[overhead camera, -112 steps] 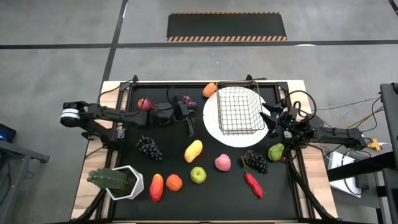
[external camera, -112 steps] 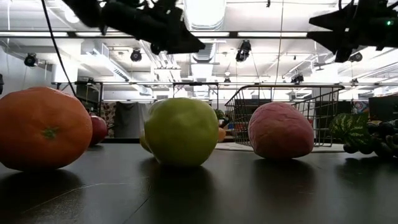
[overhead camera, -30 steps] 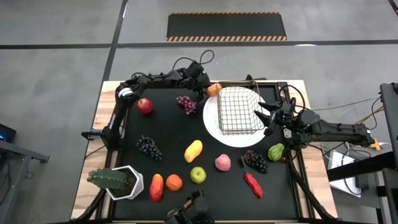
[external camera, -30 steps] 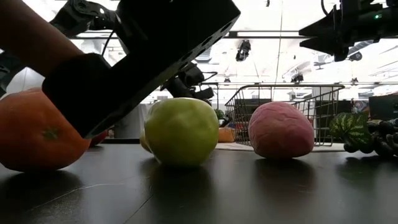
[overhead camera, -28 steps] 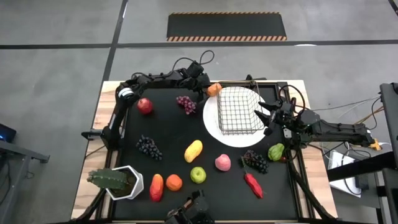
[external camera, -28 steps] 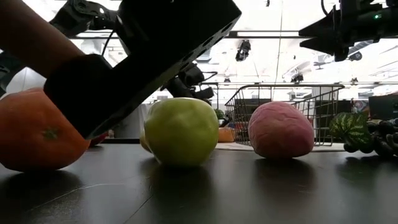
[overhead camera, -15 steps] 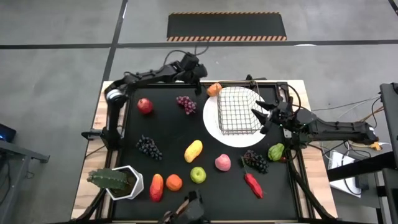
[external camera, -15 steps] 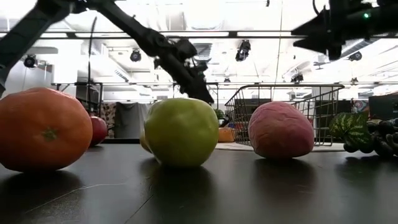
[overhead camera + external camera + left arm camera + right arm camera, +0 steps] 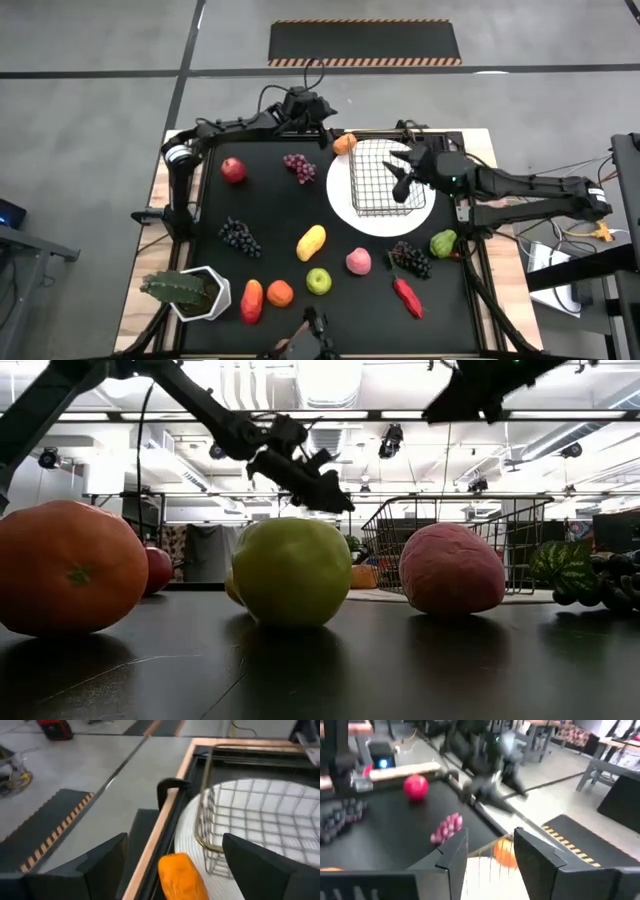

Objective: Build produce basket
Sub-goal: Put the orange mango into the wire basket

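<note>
High view: small square wire-mesh basket (image 9: 388, 178) sits on a round white plate (image 9: 372, 222) in the upper right of the black table (image 9: 270, 190), empty. Left gripper (image 9: 322, 122) hangs at the top centre of the frame, at the table's back edge, just left of an orange mango-shaped fruit (image 9: 342, 143) lying beside the plate. Left wrist view shows its two dark fingers (image 9: 100, 862) spread wide with nothing between them, the orange fruit (image 9: 182, 876) and basket corner (image 9: 212, 832) ahead. Right gripper (image 9: 400, 168) is over the basket's right half, arm reaching in from the right; in the right wrist view the jaws stand apart, holding nothing.

Produce all still on the table:
- red apple (image 9: 233, 170), upper left
- purple grapes (image 9: 299, 165), left of the plate
- dark grapes (image 9: 240, 236), centre left
- yellow mango (image 9: 311, 241), centre
- green apple (image 9: 318, 281) and pink peach (image 9: 358, 262), lower centre
- second dark grape bunch (image 9: 411, 259) and green pepper (image 9: 443, 243), lower right
- red pepper (image 9: 407, 296), lower right
- round orange (image 9: 280, 293) and another red pepper (image 9: 251, 300), lower left

Green cactus-like plant in a white hexagonal pot (image 9: 186, 291) stands at the lower left corner.
</note>
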Controlling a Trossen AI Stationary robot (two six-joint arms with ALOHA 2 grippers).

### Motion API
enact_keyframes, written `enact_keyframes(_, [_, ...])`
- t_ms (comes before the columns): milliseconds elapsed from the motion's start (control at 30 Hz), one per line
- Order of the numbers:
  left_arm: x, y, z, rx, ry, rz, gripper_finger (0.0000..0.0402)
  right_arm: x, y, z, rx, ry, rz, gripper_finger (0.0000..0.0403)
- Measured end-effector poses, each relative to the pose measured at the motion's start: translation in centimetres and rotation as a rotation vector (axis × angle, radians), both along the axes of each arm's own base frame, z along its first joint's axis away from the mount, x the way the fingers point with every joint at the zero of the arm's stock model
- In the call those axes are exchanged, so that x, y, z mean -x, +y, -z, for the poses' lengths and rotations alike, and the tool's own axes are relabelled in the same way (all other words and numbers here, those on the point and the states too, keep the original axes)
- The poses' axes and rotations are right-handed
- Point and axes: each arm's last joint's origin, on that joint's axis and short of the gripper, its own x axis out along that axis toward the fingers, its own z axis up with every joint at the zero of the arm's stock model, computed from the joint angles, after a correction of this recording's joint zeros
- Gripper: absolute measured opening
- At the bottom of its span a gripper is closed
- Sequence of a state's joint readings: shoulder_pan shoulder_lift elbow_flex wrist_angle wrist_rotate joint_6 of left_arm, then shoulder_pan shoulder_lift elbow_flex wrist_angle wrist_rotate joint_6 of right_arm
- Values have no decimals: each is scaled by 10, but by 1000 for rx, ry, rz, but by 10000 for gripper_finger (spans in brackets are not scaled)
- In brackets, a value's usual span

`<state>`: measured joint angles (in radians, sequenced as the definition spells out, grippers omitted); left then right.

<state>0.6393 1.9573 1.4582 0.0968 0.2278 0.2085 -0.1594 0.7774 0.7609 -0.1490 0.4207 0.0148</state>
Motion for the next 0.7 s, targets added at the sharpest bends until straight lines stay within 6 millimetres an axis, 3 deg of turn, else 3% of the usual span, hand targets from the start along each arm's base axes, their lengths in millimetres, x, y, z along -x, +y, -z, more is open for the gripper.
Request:
enact_keyframes(167, [-2, 3, 30, 98, 80, -19, 305, -2, -11, -12, -11, 16, 68, 125])
enact_keyframes(333, [-5, 5, 39, 85, 95, -5, 305, 5, -22, -26, -11, 19, 128, 112])
enact_keyframes(500, [-12, 8, 60, 145, 96, 12, 305, 9, -28, -29, -25, 53, 163, 103])
enact_keyframes(700, [-20, 12, 60, 205, 13, 49, 305, 14, -27, -31, -91, 3, 179, 110])
